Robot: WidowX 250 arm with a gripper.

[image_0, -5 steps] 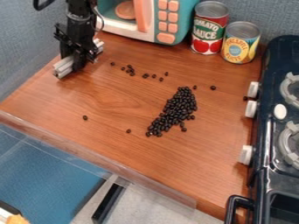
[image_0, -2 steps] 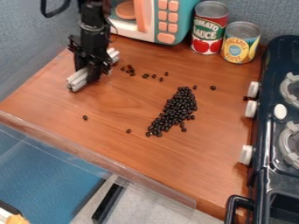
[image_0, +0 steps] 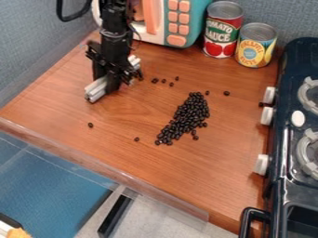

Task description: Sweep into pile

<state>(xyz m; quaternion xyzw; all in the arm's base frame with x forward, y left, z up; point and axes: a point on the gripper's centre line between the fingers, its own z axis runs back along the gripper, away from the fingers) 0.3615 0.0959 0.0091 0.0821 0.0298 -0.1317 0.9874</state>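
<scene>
"So, how far along?"

"Well past halfway, going by numbers. Nearest, one lone bean (image_0: 136, 139) to fetch in; then a second stray (image_0: 90, 125), well apart on the left of the counter (image_0: 174, 169)."

"And the pile?"

"Mid-counter, right of both: a long, slanting heap (image_0: 186, 118), thin at the near end, broader beyond, pointed again at the far tip. Small, black, slightly shiny beans, packed close, with a ragged edge."

"Anything left past that?"

"Yes. A loose bean (image_0: 261, 104) over by the stove knobs (image_0: 267, 115), a couple of outliers (image_0: 227, 93) off the heap's far tip, and farther back a scattered row (image_0: 162, 81), all in need of sweeping in."

"And the claw (image_0: 112, 87)?"

"Over on the left, near that row, clenched on a pale bar (image_0: 97, 89), probably the sweeping tool. Maybe a few beans against the bar's far end; too hidden to tell."

"Behind?"

"A toy microwave, and two upright cans (image_0: 256, 45), side by side, well clear of the heap."
</scene>
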